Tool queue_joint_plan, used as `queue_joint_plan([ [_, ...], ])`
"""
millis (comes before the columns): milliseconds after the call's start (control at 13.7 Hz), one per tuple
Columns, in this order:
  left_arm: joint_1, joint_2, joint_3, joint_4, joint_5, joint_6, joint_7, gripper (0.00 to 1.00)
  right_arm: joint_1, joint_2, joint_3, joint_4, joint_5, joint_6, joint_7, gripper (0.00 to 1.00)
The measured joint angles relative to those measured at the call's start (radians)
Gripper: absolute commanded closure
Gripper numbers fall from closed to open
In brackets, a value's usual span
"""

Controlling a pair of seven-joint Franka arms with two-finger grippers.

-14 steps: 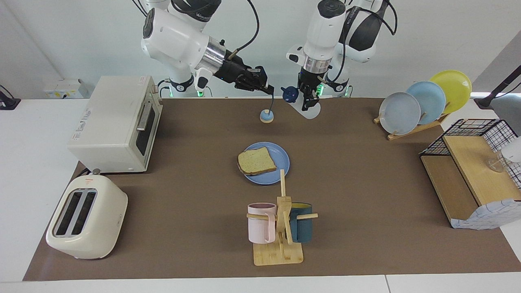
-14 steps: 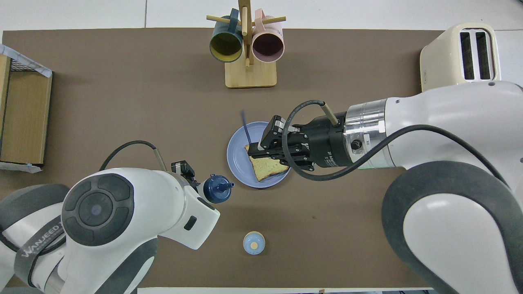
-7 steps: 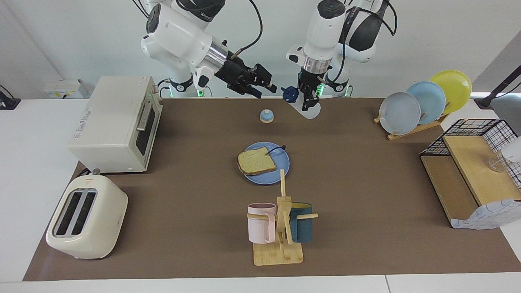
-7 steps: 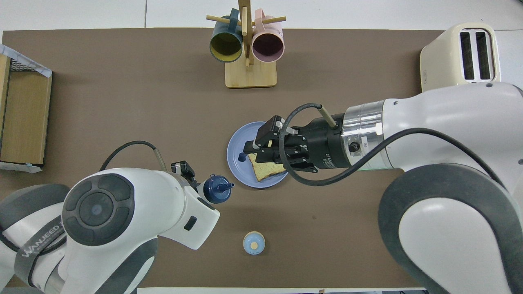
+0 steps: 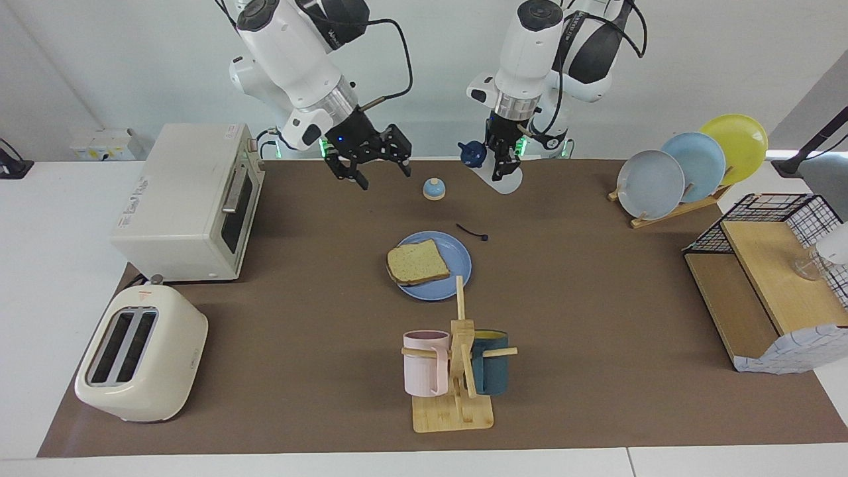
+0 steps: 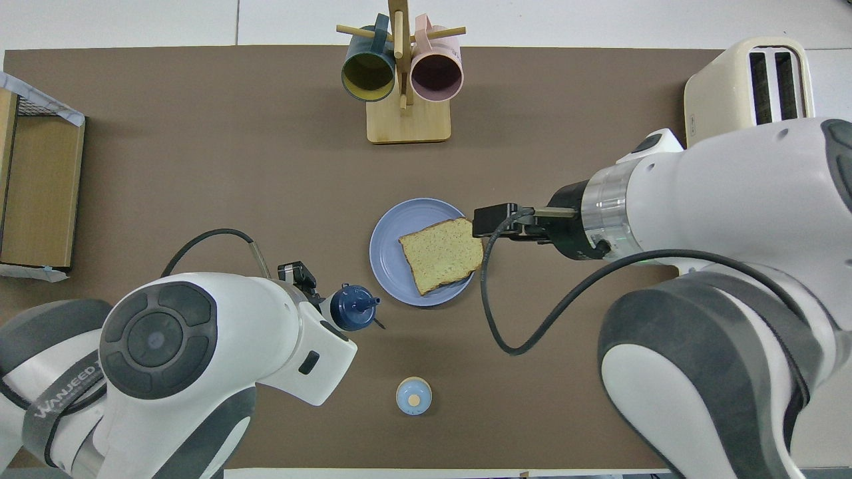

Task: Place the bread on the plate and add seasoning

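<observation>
The bread (image 5: pixel 417 263) lies flat on the blue plate (image 5: pixel 457 265) in the middle of the mat; both also show in the overhead view, bread (image 6: pixel 442 254) on plate (image 6: pixel 389 246). My left gripper (image 5: pixel 500 161) is shut on the seasoning bottle (image 5: pixel 507 182) and holds it tilted above the mat's edge by the robots, with the navy cap (image 6: pixel 351 307) pointing sideways. My right gripper (image 5: pixel 376 171) is open and empty, pointing down over the mat between the toaster oven and the blue-domed knob (image 5: pixel 434 189).
A thin dark stick (image 5: pixel 472 232) lies on the mat beside the plate, nearer the robots. A toaster oven (image 5: pixel 185 199) and a toaster (image 5: pixel 139 354) stand at the right arm's end. A mug stand (image 5: pixel 457 371), a plate rack (image 5: pixel 689 165) and a wire shelf (image 5: pixel 768 278) also stand on the table.
My right gripper let go of the thin dark stick, which dropped across the plate onto the mat. The gripper pulled back toward the toaster oven and turned downward. The left arm barely moved.
</observation>
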Motion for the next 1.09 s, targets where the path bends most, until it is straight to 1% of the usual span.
queue_joint_plan([
  [146,0.000,0.000,0.001,0.000,0.001,0.000,0.000,1.00,-0.076,0.000,-0.004,0.012,-0.067,-0.074,-0.028,0.00],
  [219,0.001,0.000,0.002,0.000,0.001,0.000,0.000,1.00,-0.118,0.001,-0.006,0.029,-0.125,-0.119,-0.048,0.00],
  [365,0.002,0.000,0.003,0.000,0.001,0.000,0.000,1.00,-0.181,0.005,-0.010,0.076,-0.237,-0.219,-0.104,0.00],
  [584,0.012,0.000,0.005,0.002,0.014,0.000,-0.002,1.00,-0.241,0.025,-0.011,0.171,-0.343,-0.359,-0.138,0.00],
  [803,0.033,0.002,0.009,0.008,0.031,0.005,-0.025,1.00,-0.258,0.061,-0.017,0.235,-0.396,-0.441,-0.168,0.00],
  [1094,0.094,0.012,0.011,0.009,0.032,0.057,-0.026,1.00,-0.257,0.087,-0.016,0.242,-0.400,-0.463,-0.169,0.00],
])
